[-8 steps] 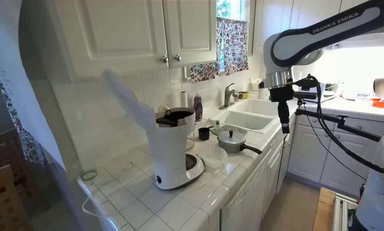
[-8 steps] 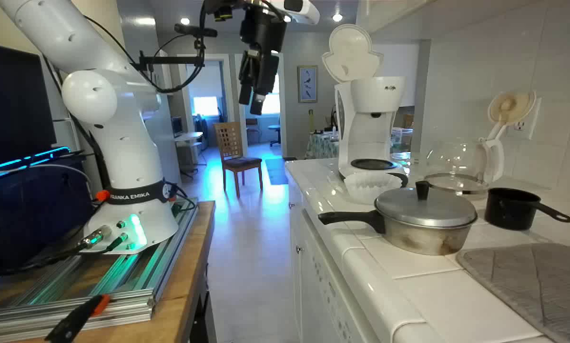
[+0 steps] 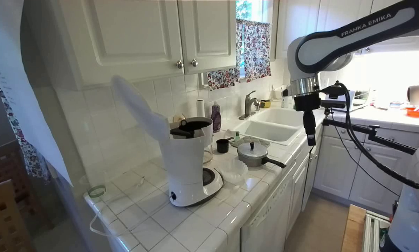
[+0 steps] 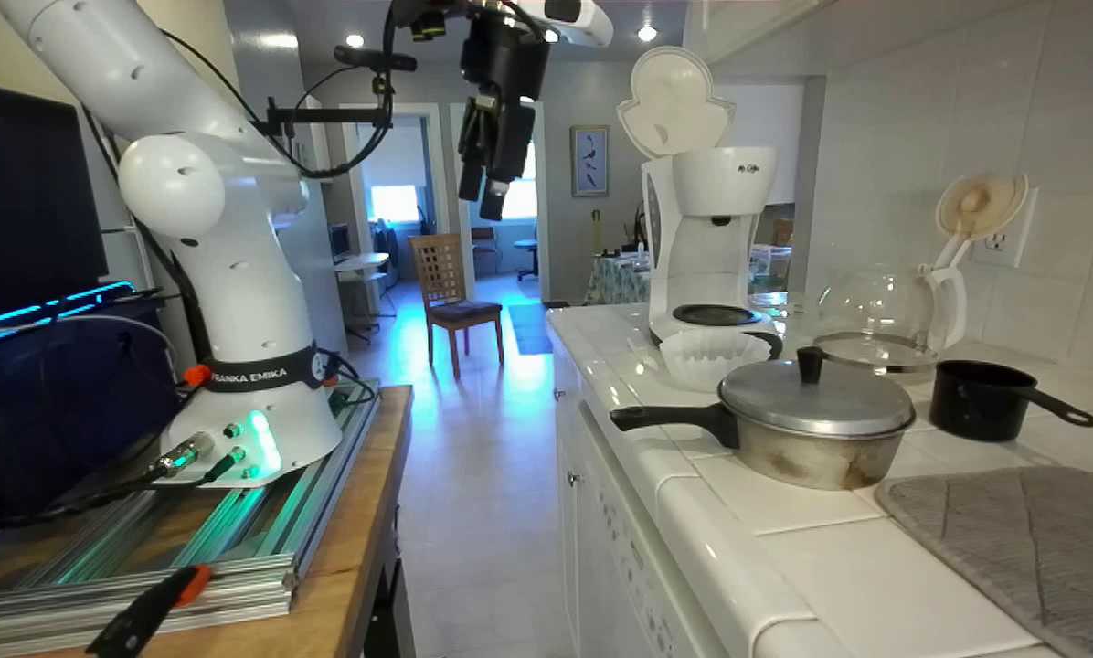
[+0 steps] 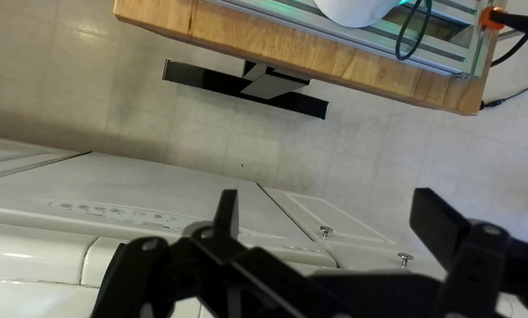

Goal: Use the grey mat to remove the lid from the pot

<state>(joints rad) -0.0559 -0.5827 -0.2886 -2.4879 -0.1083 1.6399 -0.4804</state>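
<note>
White coffee maker (image 4: 684,239), glass carafe (image 4: 878,315) and black cup (image 4: 978,404) on a tiled counter (image 4: 875,576).

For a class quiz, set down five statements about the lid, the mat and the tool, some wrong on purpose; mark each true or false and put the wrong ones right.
1. The lid sits on the pot. True.
2. The tool is open. True.
3. The tool is touching the lid. False: it hangs apart from the lid.
4. The mat lies on the counter. True.
5. The mat is draped over the lid. False: the lid is uncovered.
</note>
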